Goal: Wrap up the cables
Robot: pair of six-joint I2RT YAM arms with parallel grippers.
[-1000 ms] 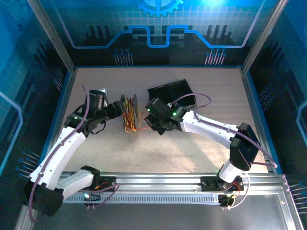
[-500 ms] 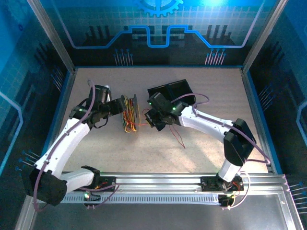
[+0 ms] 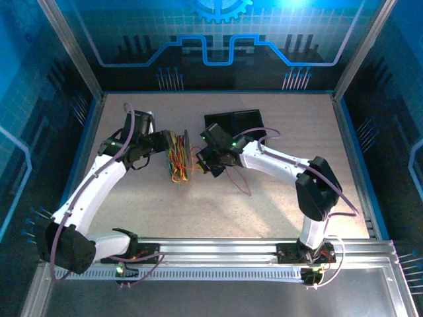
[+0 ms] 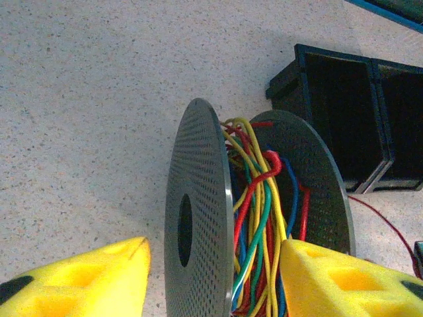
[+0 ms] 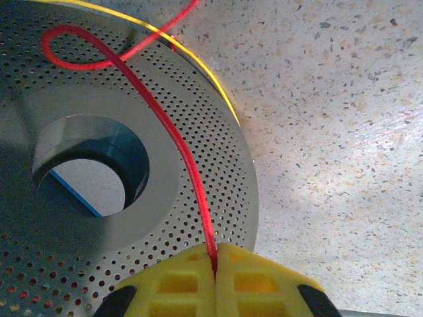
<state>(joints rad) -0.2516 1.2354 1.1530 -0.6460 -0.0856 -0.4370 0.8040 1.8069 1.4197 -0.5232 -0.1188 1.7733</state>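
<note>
The spool (image 4: 198, 198), two thin black perforated discs standing on edge, sits at the centre of the left wrist view on the speckled beige table (image 4: 86, 99). The cables (image 4: 254, 198), glossy red, yellow, green and blue strands, bunch between the discs. The left gripper (image 4: 211, 281) holds its blocky yellow pads about half apart astride the near disc, gripping nothing. The right gripper (image 5: 216, 254), bottom centre, is pinched closed on one red cable (image 5: 173, 132) curving across a disc. A boxy black bin (image 4: 344, 112) stands upper right
</note>
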